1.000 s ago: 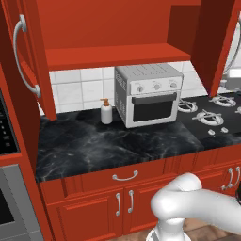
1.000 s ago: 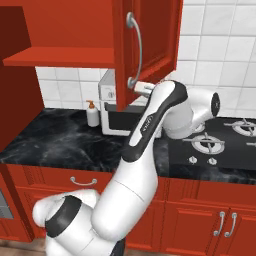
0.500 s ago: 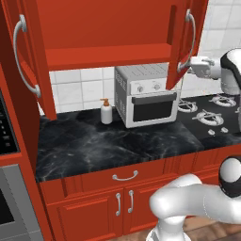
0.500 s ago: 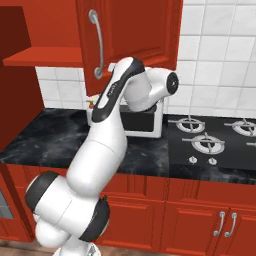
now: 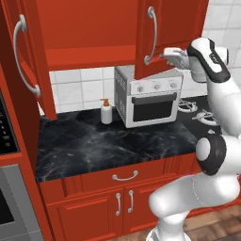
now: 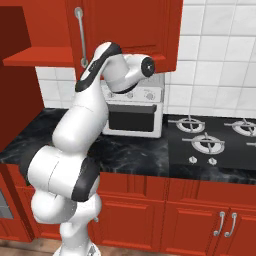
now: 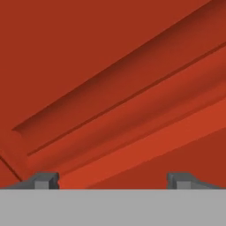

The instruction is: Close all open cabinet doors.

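Since a second ago the right cabinet door [image 5: 157, 35] has swung well round toward the cabinet, its curved silver handle [image 5: 151, 35] moving from the far right of the left base view toward its middle, and the arm has followed it across above the counter [image 5: 113, 141]. In the left base view the pincer [image 5: 170, 53] now sits against the door's lower right part, just beside the foot of the handle, pressing on the outer face. The hand view shows its two dark fingertips [image 7: 44, 180] standing wide apart with nothing between them, and the door's raised panel edge running slantwise close in front; this is a push, not a grip.

What the coming move turns on: the door lies straight ahead of the pincer, its long axis upright, hinged on its right side by the tiled wall, and its free edge still stands out from the cabinet front above the toaster oven [image 5: 149, 96]. I judge the push must carry on toward the cabinet opening until the door lies flush.

The left cabinet door [image 5: 26, 61] hangs wide open at the far left of the same view, well apart from the pincer, beyond the soap bottle [image 5: 107, 111]. It looks to be the next job, and the arm would have to reach across or the base shift
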Motion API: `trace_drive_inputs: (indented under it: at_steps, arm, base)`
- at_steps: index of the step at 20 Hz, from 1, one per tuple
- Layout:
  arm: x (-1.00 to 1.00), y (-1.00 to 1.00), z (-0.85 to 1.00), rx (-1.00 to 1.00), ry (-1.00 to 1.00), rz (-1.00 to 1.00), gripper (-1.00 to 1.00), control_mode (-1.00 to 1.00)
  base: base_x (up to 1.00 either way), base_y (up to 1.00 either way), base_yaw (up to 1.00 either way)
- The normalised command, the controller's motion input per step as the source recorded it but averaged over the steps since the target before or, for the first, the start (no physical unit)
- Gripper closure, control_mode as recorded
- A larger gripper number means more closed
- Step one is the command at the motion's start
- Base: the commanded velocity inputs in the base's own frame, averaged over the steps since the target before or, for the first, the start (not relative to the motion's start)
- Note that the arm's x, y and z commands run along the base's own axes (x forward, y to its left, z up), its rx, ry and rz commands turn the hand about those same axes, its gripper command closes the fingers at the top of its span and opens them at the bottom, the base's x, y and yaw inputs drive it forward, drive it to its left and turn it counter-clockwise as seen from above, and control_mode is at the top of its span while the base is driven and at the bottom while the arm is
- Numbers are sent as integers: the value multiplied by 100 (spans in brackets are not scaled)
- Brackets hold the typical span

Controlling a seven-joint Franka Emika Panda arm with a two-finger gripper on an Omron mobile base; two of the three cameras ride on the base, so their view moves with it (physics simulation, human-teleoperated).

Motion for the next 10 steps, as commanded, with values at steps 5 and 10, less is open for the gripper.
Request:
trace_drive_inputs:
  at_steps: [5, 10]
  arm:
    - [72, 70, 11, -10, 0, -15, -100, -100]
    - [81, 61, 14, -9, 0, -17, -100, -100]
  base:
    - [0, 0, 0]
    - [0, 0, 0]
